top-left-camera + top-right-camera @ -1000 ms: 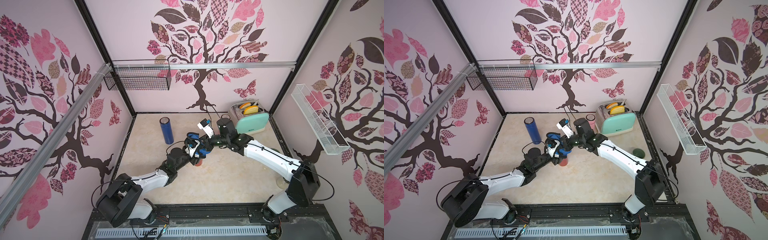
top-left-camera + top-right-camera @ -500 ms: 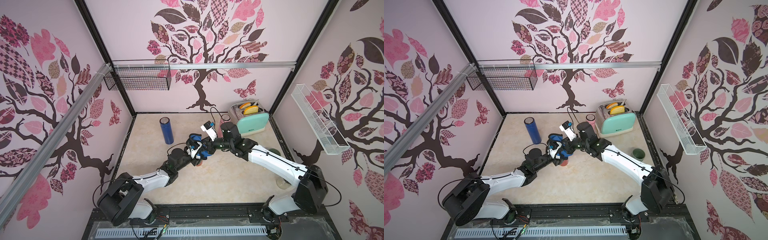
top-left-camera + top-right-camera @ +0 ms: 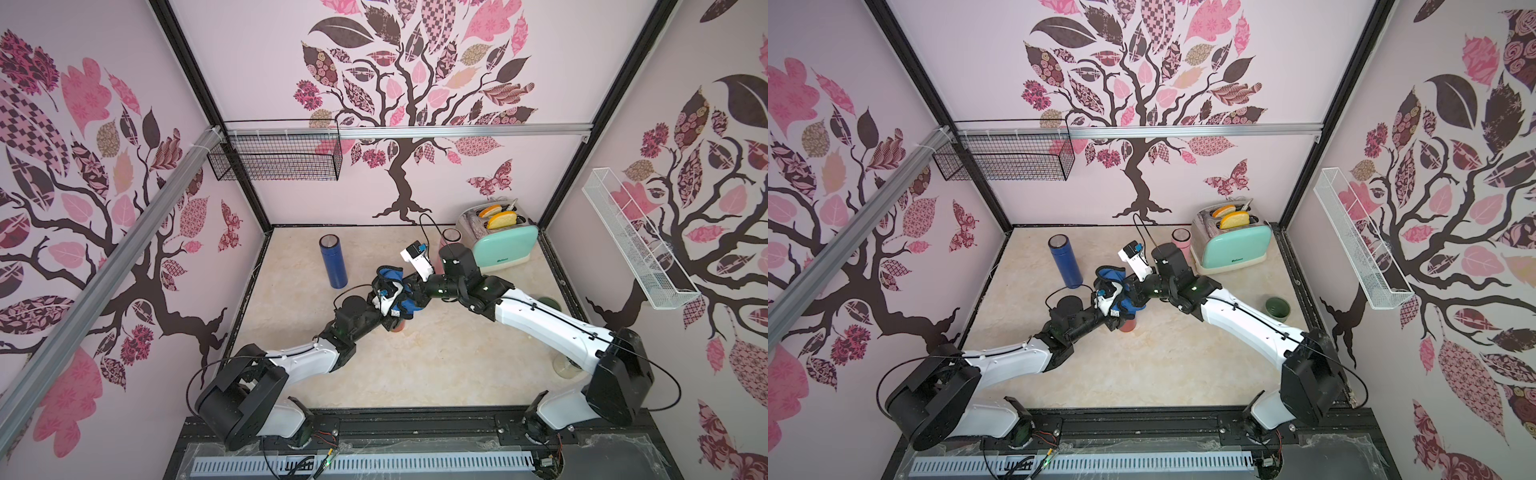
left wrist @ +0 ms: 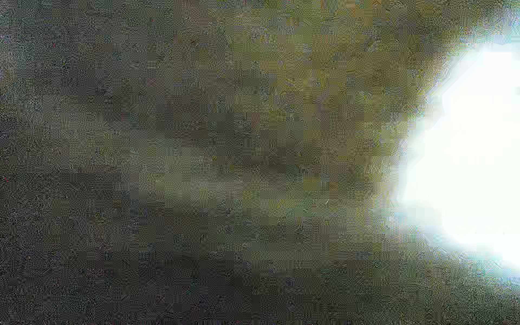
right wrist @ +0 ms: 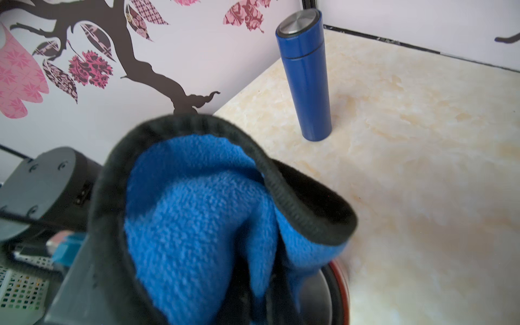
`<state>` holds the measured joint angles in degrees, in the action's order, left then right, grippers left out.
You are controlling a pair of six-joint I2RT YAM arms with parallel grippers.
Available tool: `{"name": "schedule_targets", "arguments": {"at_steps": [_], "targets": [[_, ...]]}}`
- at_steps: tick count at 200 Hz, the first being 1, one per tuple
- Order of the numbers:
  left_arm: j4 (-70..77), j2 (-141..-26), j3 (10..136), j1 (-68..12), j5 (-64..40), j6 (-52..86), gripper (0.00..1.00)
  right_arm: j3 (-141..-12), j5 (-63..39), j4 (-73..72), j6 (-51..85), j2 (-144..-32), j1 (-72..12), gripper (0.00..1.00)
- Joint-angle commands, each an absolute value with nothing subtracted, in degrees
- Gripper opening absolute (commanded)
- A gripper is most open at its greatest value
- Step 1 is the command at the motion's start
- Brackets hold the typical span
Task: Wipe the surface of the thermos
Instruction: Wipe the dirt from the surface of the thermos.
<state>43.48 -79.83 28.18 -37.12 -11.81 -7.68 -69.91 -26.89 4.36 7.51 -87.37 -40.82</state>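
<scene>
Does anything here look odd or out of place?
Yes: the left wrist view is nearly all dark murk with a white glare at one edge, so its lens seems covered. The blue cloth bunched where the two arms meet may be why. Nothing looks spilled; the blue thermos stands upright.

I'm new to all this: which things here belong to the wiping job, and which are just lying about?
In use: blue fleece cloth with black hem; red round thermos beneath it.
Idle: tall blue steel-capped flask; pink cup; mint-green toaster with bread; dark green bowl; black wire basket.
</scene>
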Motion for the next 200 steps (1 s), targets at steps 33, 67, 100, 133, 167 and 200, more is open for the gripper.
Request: {"name": "schedule_targets", "arguments": {"at_steps": [33,67,100,133,167,200], "targets": [[37.61,-80.46,27.63,-38.32,-14.96,-9.76,0.00,-70.34,-22.50,6.93,5.83,-94.26,-41.04,0.00],[37.62,-80.77,27.69,-38.23,-14.10,-9.55,0.00,-63.55,-20.94,9.38,6.83,-87.93,-41.04,0.00],[37.88,-81.61,27.86,-38.06,-13.45,-9.05,0.00,-58.04,-18.76,13.37,7.62,-81.33,-41.04,0.00],[38.29,-81.92,27.94,-38.06,-13.86,-8.70,0.00,-57.38,-17.34,14.77,7.30,-79.46,-40.96,0.00],[38.41,-81.61,27.70,-38.10,-14.58,-8.72,0.00,-61.77,-18.46,11.11,6.86,-85.13,-40.59,0.00],[38.09,-80.50,27.18,-38.06,-14.67,-9.36,0.00,-68.16,-19.64,7.48,6.66,-92.98,-40.17,0.00]]}}
